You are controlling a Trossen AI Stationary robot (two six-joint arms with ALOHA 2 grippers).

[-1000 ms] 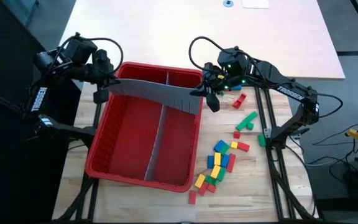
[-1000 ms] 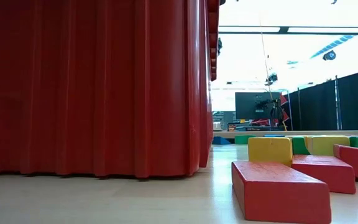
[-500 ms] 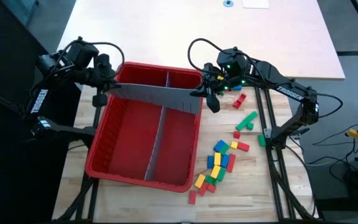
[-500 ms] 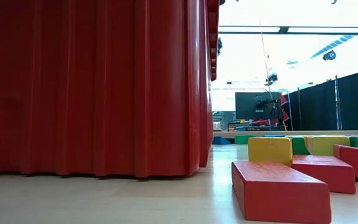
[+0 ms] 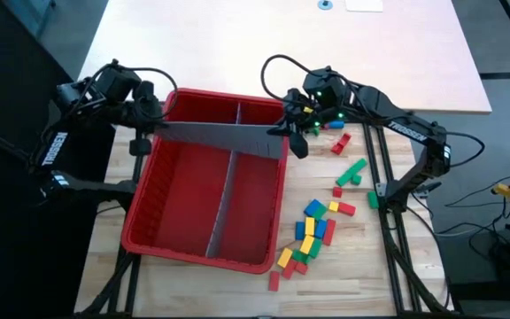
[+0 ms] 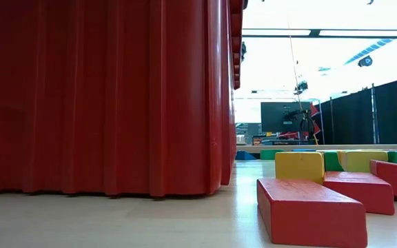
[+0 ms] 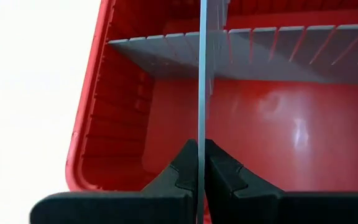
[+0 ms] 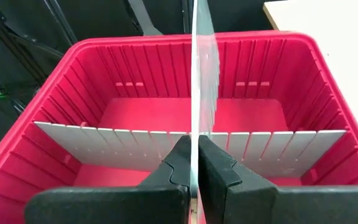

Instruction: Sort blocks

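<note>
- From above, we see a red bin (image 5: pixel 175 213) on a wooden table (image 5: pixel 343 275), with a long grey divider (image 5: pixel 222 204) already seated lengthwise inside it.
- A second grey slotted panel (image 5: pixel 224 136) is held crosswise above the far half of the bin, tilted so that its left end sits nearer the far rim than its right end.
- The left gripper (image 5: pixel 146 122) is clamped on the left end of this panel, just outside the bin's far left corner; in the left wrist view, its fingers (image 7: pixel 185 165) press on both faces of the thin panel edge (image 7: pixel 200 93).
- The right gripper (image 5: pixel 290 133) is clamped on the panel's right end, at the bin's right wall; in the right wrist view, its fingers (image 8: pixel 216 165) pinch the panel edge (image 8: pixel 194 81), and the seated divider (image 8: pixel 185 146) runs across the bin interior beyond.
- The blocks (image 5: pixel 312 230) lie loose on the table to the right of the bin, none of them inside it: a red, green, blue and yellow cluster near the bin's near right corner, a green pair (image 5: pixel 352 171) farther up, and red pieces (image 5: pixel 340 142) close to the right gripper.
- In the low view, the bin wall (image 6: pixel 109 96) fills the left side, with a red block (image 6: pixel 309 210) and a yellow block (image 6: pixel 299 167) on the table beside it.
</note>
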